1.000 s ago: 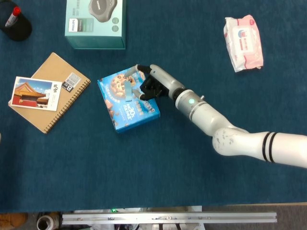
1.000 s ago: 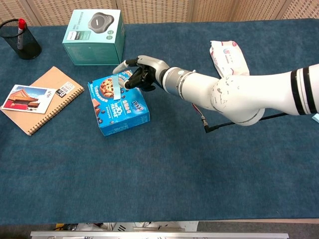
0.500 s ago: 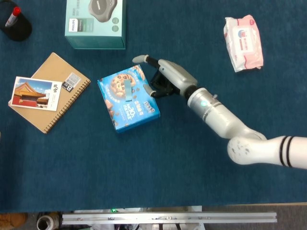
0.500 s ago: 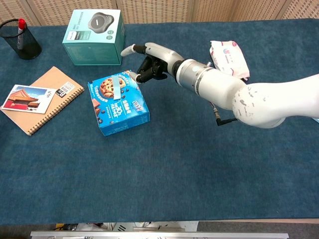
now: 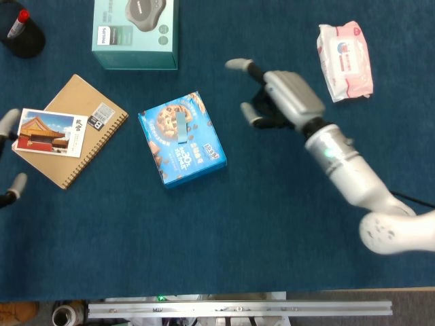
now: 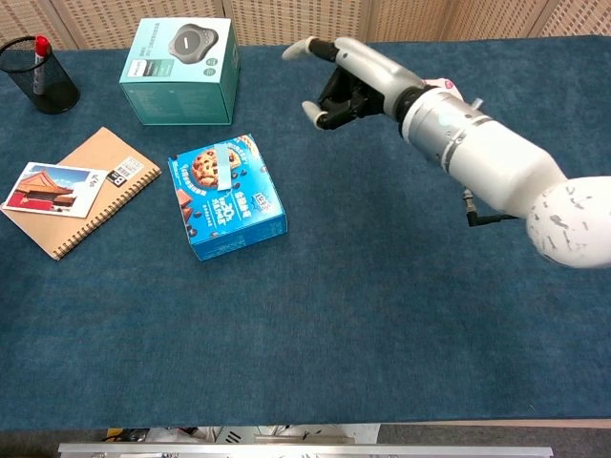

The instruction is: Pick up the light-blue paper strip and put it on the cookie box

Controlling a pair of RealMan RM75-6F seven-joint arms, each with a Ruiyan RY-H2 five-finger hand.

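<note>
The light-blue paper strip (image 5: 181, 126) (image 6: 222, 167) lies flat on top of the blue cookie box (image 5: 198, 153) (image 6: 234, 210), near the box's far half. My right hand (image 5: 275, 96) (image 6: 351, 80) hovers above the table to the right of and behind the box, well apart from it. Its fingers are spread and it holds nothing. Of my left hand only two separated fingertips (image 5: 8, 121) show at the left edge of the head view, beside the notebook, with nothing between them.
A teal product box (image 5: 134, 30) (image 6: 179, 59) stands behind the cookie box. A brown spiral notebook (image 5: 81, 109) (image 6: 95, 162) with a postcard (image 5: 46, 132) lies at the left. A black pen cup (image 5: 22, 35) (image 6: 43, 76) is far left, a pink wipes pack (image 5: 344, 60) far right.
My right hand has let go of the strip and drawn back up and to the right, away from the cookie box. The strip stays on the box. Left fingertips have appeared at the left edge.
</note>
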